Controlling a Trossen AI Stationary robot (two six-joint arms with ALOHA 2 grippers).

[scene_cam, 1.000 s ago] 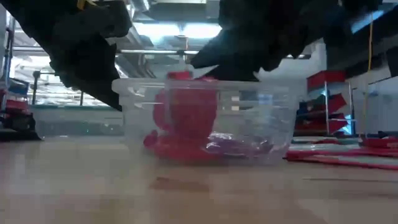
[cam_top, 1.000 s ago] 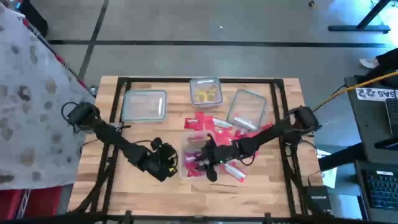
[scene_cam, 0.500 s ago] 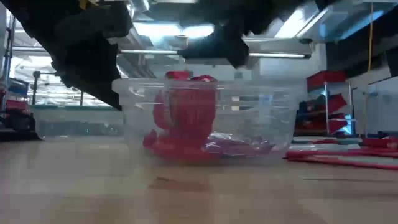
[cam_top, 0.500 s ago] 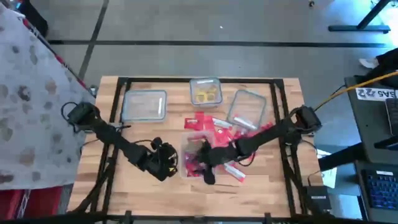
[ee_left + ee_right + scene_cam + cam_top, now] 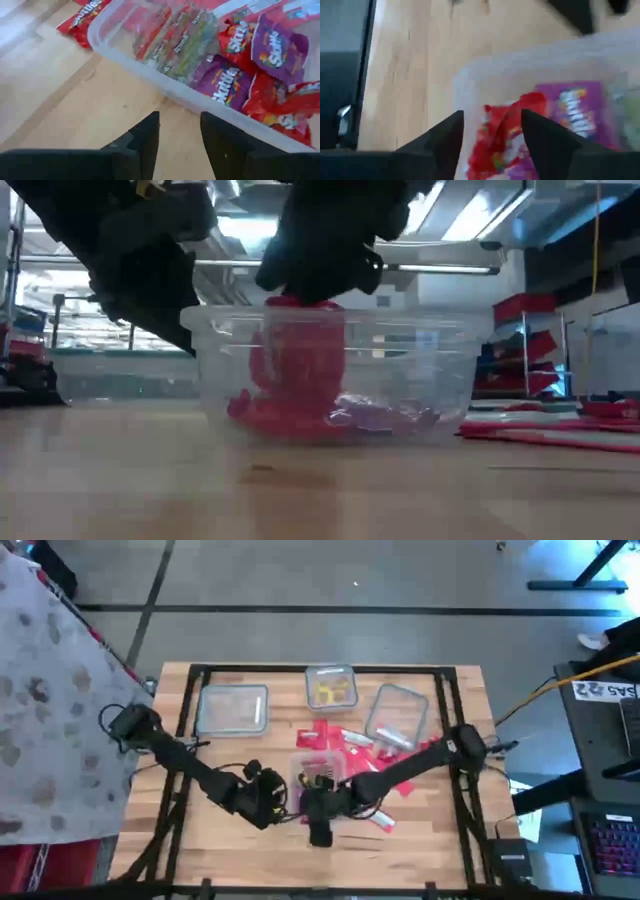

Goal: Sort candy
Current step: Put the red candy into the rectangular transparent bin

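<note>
A clear tub [image 5: 300, 772] near the table's middle holds red and purple candy packets [image 5: 235, 75]; some red ones stand upright in it [image 5: 300, 360]. Loose red packets [image 5: 340, 740] lie on the table behind it. My left gripper [image 5: 179, 135] is open, low over bare wood just outside the tub's left wall [image 5: 150, 65]. My right gripper [image 5: 492, 135] is open above the tub's near end [image 5: 318, 808], pointing steeply down, with a red packet [image 5: 500, 135] showing between its fingers. My right gripper comes from above at the red packets standing in the tub; in the low view its underside meets their top edge [image 5: 300, 304]. Whether the fingers touch a packet, I cannot tell.
Three more clear tubs stand along the far side: one at the left [image 5: 232, 708], one with yellow pieces [image 5: 331, 688], one at the right [image 5: 397, 715]. Black frame rails [image 5: 190, 710] cross the table. Patterned cloth [image 5: 40, 690] lies beyond the left edge.
My right gripper has gone toward the table's left and near edges, from the tub's right end to above its near end, and has tipped more steeply down. The tub and my left gripper have kept still.
</note>
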